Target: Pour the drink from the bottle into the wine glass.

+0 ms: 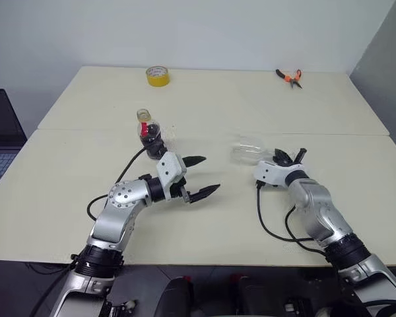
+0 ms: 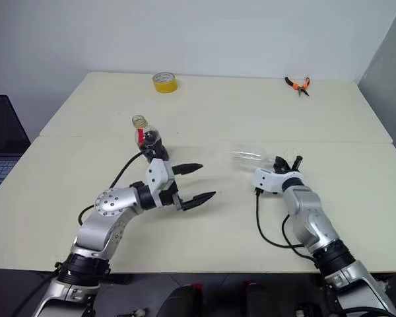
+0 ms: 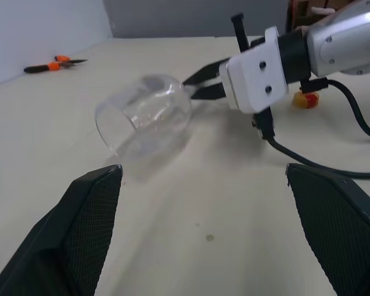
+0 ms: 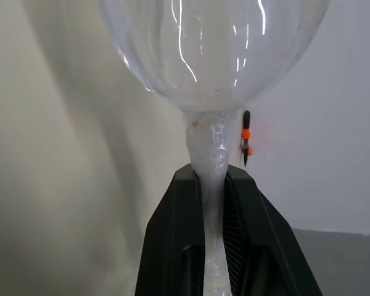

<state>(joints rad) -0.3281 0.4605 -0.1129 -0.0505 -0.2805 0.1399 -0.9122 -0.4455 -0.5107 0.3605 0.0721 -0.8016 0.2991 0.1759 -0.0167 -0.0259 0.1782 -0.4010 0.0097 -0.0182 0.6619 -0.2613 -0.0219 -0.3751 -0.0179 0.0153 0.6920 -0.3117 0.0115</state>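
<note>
The wine glass [image 1: 249,150] is held on its side above the cream table [image 1: 66,191], bowl pointing toward the table's middle. My right gripper [image 4: 213,179] is shut on its thin stem, just behind the bowl [image 4: 213,43]. From the left wrist view the same grip shows, with the right gripper [image 3: 200,83] behind the glass [image 3: 145,114]. The bottle [image 1: 148,135] stands upright further left, red strip at its neck, dark drink [image 1: 150,141] in its lower part. My left gripper [image 1: 211,174] hangs open just in front of the bottle, pointing at the glass and holding nothing.
A yellow tape roll [image 1: 158,76] sits at the table's far edge and orange-handled pliers [image 1: 289,77] lie at the far right. A laptop [image 1: 0,132] stands off the left side. Black cables [image 1: 270,224] trail over the table from both wrists.
</note>
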